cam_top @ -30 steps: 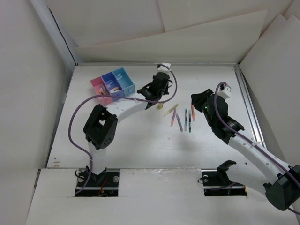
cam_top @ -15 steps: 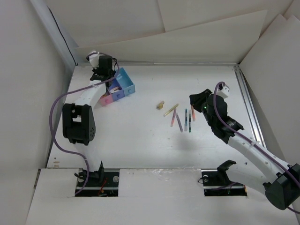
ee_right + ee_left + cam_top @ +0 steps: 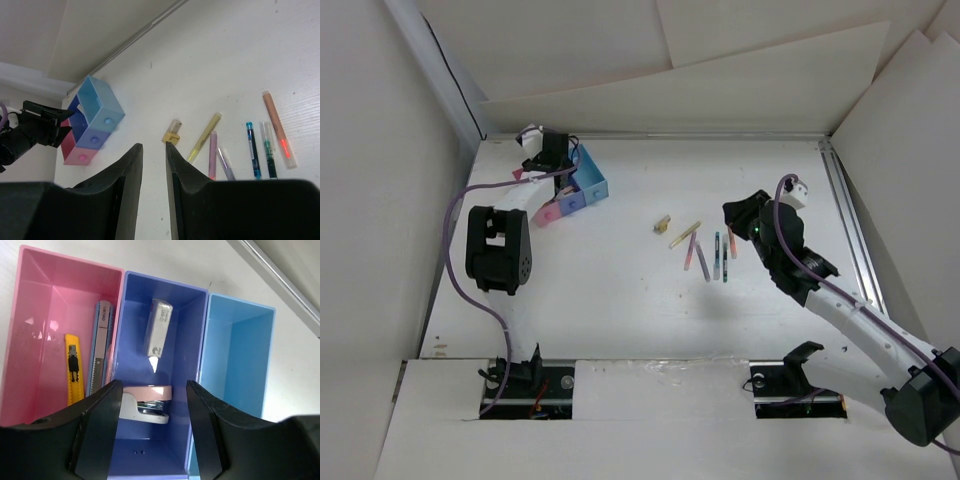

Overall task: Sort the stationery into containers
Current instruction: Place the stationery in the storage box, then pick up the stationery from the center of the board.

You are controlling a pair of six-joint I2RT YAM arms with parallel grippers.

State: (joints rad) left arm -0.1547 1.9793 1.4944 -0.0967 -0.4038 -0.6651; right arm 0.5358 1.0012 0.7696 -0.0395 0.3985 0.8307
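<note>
The containers [image 3: 120,285] are three joined bins: pink, dark blue and light blue. My left gripper [image 3: 154,387] hangs open over the dark blue bin [image 3: 566,186], holding nothing. Below its jaws a pink-and-white stapler [image 3: 147,402] lies in that bin beside a white block [image 3: 157,332]. The pink bin holds a yellow-black stick [image 3: 73,367] and a grey-blue one [image 3: 100,347]. Several pens [image 3: 708,252] and a small tan block [image 3: 662,223] lie mid-table. My right gripper [image 3: 154,146] hovers open with a narrow gap, empty, short of the tan block [image 3: 171,132].
The light blue bin [image 3: 235,350] has nothing in it. A metal rail [image 3: 845,210] runs along the table's right side, and white boards wall in the back and sides. The containers [image 3: 90,120] sit near the far left corner.
The left arm has swung from mid-table near the tan block back to the bins at the far left, then settled over them. The right arm has barely moved.
</note>
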